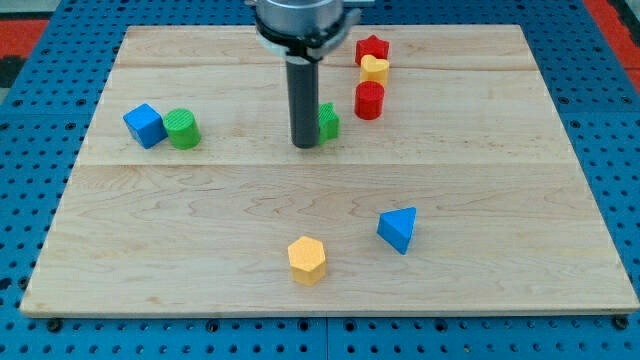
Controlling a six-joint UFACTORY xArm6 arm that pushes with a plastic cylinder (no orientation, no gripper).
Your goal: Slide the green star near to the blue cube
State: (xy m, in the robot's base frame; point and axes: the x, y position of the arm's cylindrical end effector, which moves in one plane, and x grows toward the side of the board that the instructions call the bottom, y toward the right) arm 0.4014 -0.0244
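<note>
**Tip beside green star**

My tip (305, 144) is being held just left of the half-hidden green star (328, 122), contact unclear; nothing is being gripped. The blue cube (145, 125) is sitting far left, touching a green cylinder (183, 129).

Green star (328, 122) mid-board, partly hidden behind the rod, its right side showing; blue cube (144, 125) far off at view's left, resting flat.

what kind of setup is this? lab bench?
Likely a lab tabletop pushing rig: a wooden board on blue perforated matting, small coloured blocks like the blue cube, and my tip just left of a green block.
</note>
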